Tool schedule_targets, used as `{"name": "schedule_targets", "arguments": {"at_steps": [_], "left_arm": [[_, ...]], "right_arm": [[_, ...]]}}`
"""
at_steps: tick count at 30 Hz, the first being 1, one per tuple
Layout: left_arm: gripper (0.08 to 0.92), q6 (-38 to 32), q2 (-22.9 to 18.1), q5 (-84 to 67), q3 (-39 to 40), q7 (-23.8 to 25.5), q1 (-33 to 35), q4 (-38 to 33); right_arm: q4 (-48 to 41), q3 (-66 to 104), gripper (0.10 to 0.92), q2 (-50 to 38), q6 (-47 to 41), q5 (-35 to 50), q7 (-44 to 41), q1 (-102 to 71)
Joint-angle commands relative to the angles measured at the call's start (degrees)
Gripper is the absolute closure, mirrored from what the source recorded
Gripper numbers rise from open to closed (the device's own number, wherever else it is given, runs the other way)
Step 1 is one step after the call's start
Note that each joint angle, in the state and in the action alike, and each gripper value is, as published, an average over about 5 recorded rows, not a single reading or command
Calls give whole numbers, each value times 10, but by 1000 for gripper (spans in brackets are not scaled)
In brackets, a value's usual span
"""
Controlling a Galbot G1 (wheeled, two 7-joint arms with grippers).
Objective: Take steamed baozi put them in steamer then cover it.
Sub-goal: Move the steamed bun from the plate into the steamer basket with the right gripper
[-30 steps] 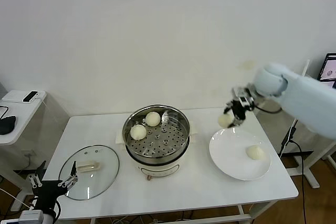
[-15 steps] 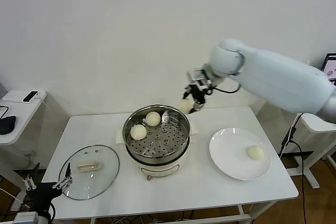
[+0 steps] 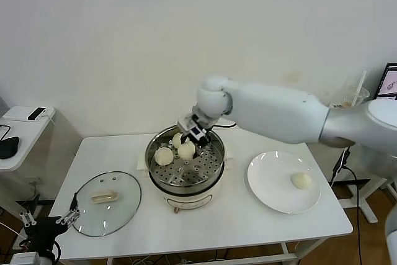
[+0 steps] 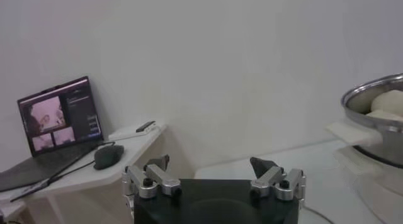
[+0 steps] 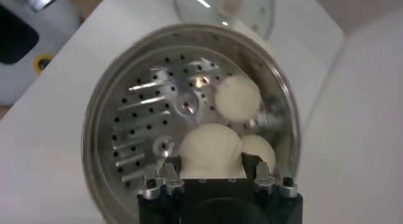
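Right gripper [image 3: 188, 143] clamps a baozi [image 5: 211, 152] over my steamer [image 3: 214, 172], two buns already inside. Soft, light dough: I judge a gentle side grip suits. Left gripper [image 4: 214, 175] idles raised, spread wide, near the cover [image 3: 127, 203].

Your right arm [image 3: 279, 113] wears a smooth pale blue-white shell with a rounded ball joint, and a thin black cable loops by its wrist. Both the right gripper [image 5: 213, 172] and the left gripper [image 4: 213, 175] have black bodies, silver finger links and dark screws.
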Motion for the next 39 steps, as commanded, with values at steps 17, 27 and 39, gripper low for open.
{"name": "schedule_targets", "arguments": {"at_steps": [17, 27, 39], "left_arm": [[177, -1, -3, -1, 1, 0, -5, 4], [177, 0, -2, -1, 1, 0, -6, 3], [177, 0, 4, -2, 3, 1, -8, 5]], "right_arm": [[4, -34, 414, 34, 153, -110, 32, -30], [-8, -23, 300, 34, 157, -103, 39, -24], [0, 56, 203, -37, 75, -12, 11, 15]]}}
